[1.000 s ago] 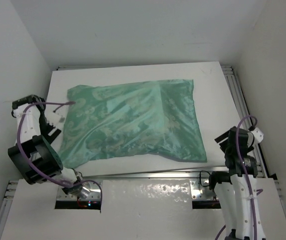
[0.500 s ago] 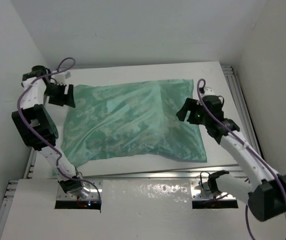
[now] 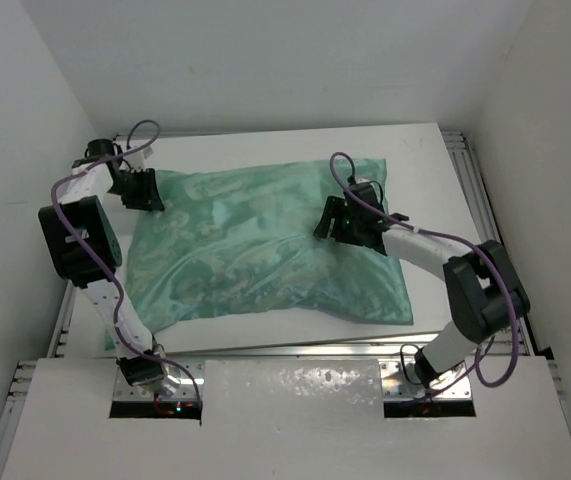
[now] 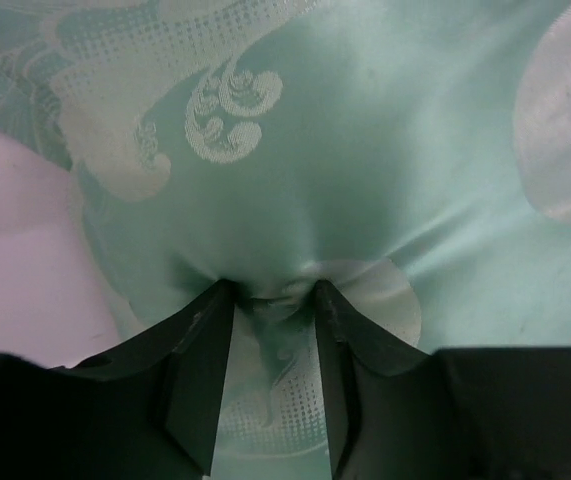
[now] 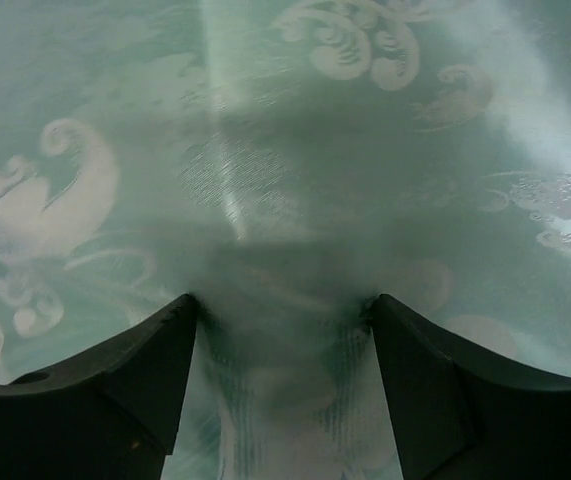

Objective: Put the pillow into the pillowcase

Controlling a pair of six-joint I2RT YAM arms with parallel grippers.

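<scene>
**Left arm has the far-left corner; right arm stands open on the top face**

The pillowcase (image 3: 265,250) lies green side up on the white table (image 3: 265,143), its long axis running left to right and filling most of the surface. It looks plump rather than flat, so I judge the pillow is already inside. No cream cloth shows anywhere, and I cannot tell which end is the mouth.

The left gripper (image 3: 145,190) sits at the far-left corner of the case and is nearer to an edge than the other arm. The right gripper (image 3: 333,222) is on the top face, right of centre and towards the far side, well away from any seam. Any tug or smoothing along the long axis would therefore run between these two points.

The top view gives the layout but hides the jaws. The left wrist view shows the fingers (image 4: 203,370) drawn close together, with a small pucker of patterned cloth nipped between them. That corner is clenched. The right wrist view shows the fingers (image 5: 135,390) spread wide with smooth cloth lying between them and nothing caught. That pincer is released and either just above the fabric or pressing on it. I cannot tell which.
</scene>
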